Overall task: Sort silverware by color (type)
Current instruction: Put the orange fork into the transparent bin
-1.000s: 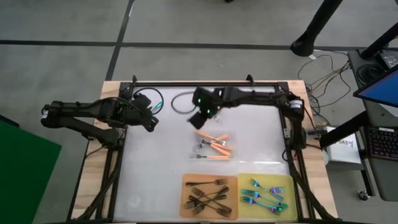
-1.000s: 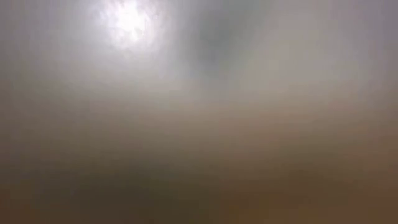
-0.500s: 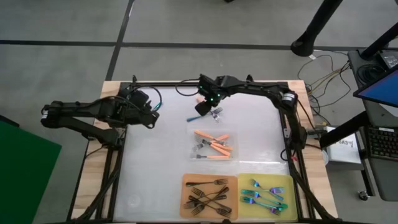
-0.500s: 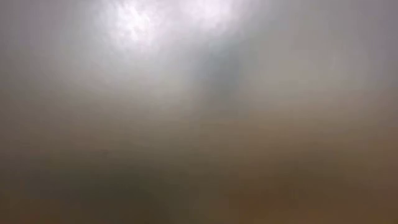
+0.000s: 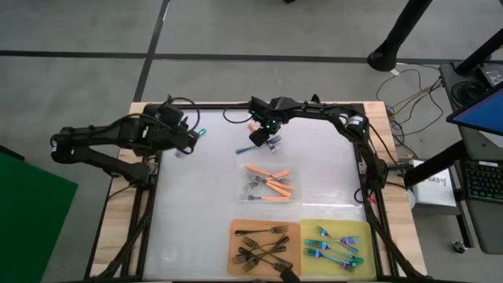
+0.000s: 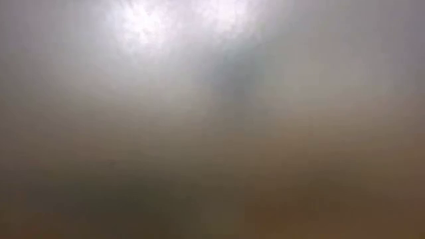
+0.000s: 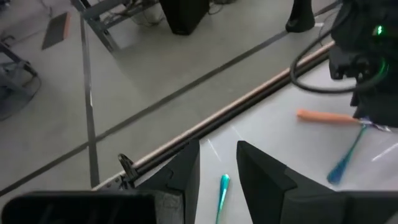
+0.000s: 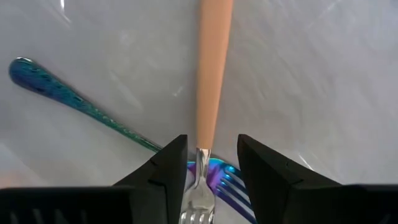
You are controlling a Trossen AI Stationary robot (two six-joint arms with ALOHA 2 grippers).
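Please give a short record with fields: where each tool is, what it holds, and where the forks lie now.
left tool: far left table edge, holding nothing
right tool: far middle, straddling an orange-handled fork that crosses an iridescent fork
table centre: pile of orange-handled forks
orange mat: black forks
yellow mat: iridescent forks
low view: shows nothing usable

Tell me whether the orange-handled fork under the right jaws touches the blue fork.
Touching. The right wrist view shows the orange-handled fork lying across the blue fork, its silver neck over the blue tines, between the open right gripper jaws.
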